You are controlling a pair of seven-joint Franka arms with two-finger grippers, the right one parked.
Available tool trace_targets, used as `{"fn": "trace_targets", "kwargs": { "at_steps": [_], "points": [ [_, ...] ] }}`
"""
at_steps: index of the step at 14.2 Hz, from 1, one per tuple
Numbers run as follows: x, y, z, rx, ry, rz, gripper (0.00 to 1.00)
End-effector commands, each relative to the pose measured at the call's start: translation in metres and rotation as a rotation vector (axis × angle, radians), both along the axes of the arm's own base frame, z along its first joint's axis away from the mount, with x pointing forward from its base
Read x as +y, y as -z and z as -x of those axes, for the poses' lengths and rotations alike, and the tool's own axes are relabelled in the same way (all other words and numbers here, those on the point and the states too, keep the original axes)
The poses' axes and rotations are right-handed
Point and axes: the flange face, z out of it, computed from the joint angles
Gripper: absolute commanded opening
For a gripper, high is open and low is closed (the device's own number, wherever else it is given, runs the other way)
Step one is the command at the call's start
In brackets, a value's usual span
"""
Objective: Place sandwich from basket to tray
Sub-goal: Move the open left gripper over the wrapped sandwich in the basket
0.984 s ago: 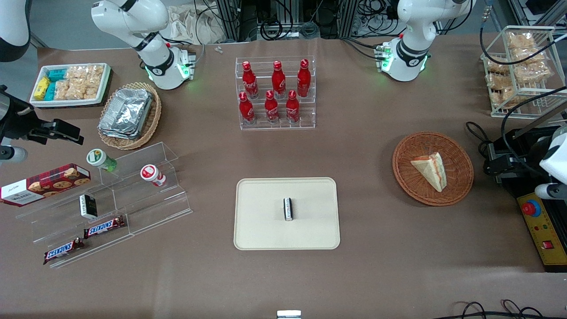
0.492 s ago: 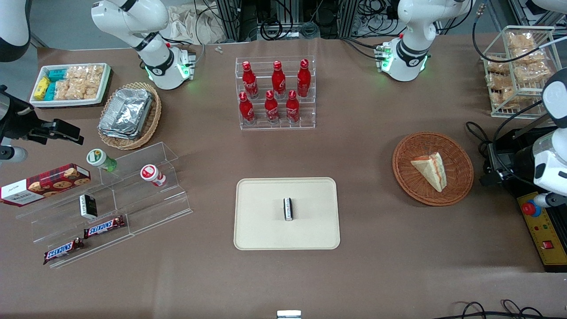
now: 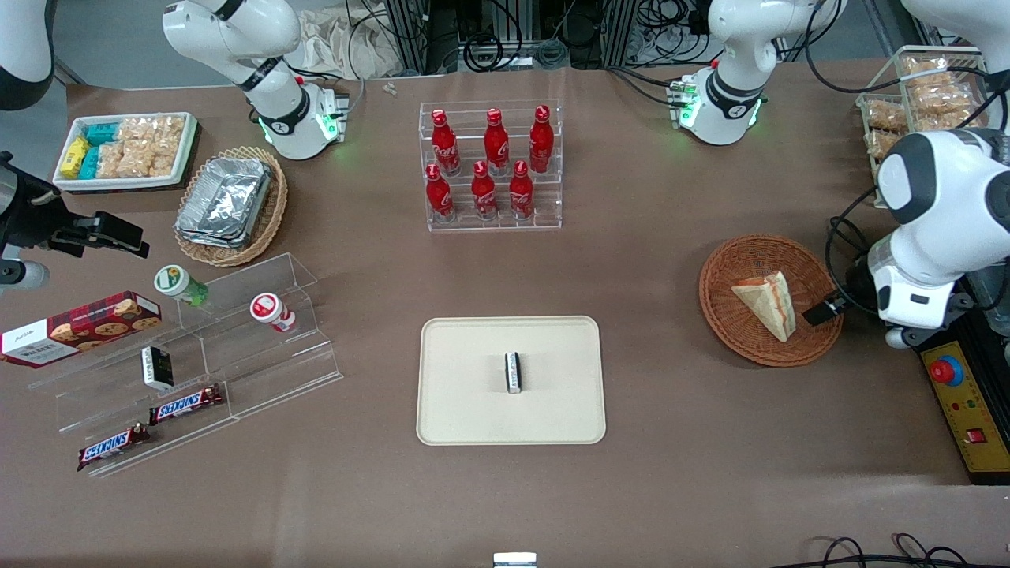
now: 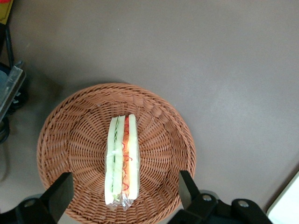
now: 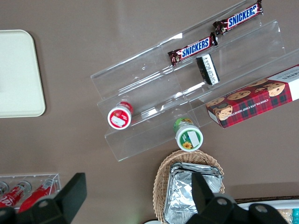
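The sandwich [image 3: 767, 304], a white bread wedge with red and green filling, lies in the round reddish-brown basket [image 3: 716, 304] toward the working arm's end of the table. My gripper [image 3: 823, 309] hovers over the basket's outer rim, open, with nothing between its fingers. In the left wrist view the sandwich [image 4: 121, 158] lies cut edge up in the basket [image 4: 70, 135], and the gripper [image 4: 122, 193] stands wide open above one end of it, a black finger [image 4: 58, 196] on each side. The beige tray [image 3: 473, 410] lies near the table's middle, nearer the front camera than the bottles.
A small black-and-white packet [image 3: 513, 371] lies on the tray. A clear rack of red bottles [image 3: 491, 166] stands farther from the camera. A wire rack of snacks [image 3: 923, 118] and a yellow control box [image 3: 966, 406] flank the working arm. A clear stepped shelf [image 3: 237, 347] sits toward the parked arm's end.
The working arm has swung in from the table's edge toward the basket, bringing the open gripper over the basket's rim. The sandwich has not moved.
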Motion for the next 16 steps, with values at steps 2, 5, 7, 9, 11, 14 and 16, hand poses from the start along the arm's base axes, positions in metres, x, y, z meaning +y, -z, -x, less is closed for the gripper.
{"fn": "trace_targets", "kwargs": {
  "at_steps": [2,5,7,9,11,14,16],
  "points": [
    [-0.013,0.020,0.020,-0.023,-0.050,0.007,1.00],
    [-0.013,0.038,0.029,0.013,-0.114,0.008,1.00],
    [-0.013,0.045,0.033,0.028,-0.121,0.008,1.00],
    [-0.012,0.054,0.037,0.050,-0.144,0.008,1.00],
    [-0.008,0.068,0.038,0.075,-0.156,0.011,1.00],
    [-0.003,0.086,0.037,0.093,-0.168,0.017,1.00],
    [-0.002,0.095,0.036,0.087,-0.172,0.020,1.00]
  ]
}}
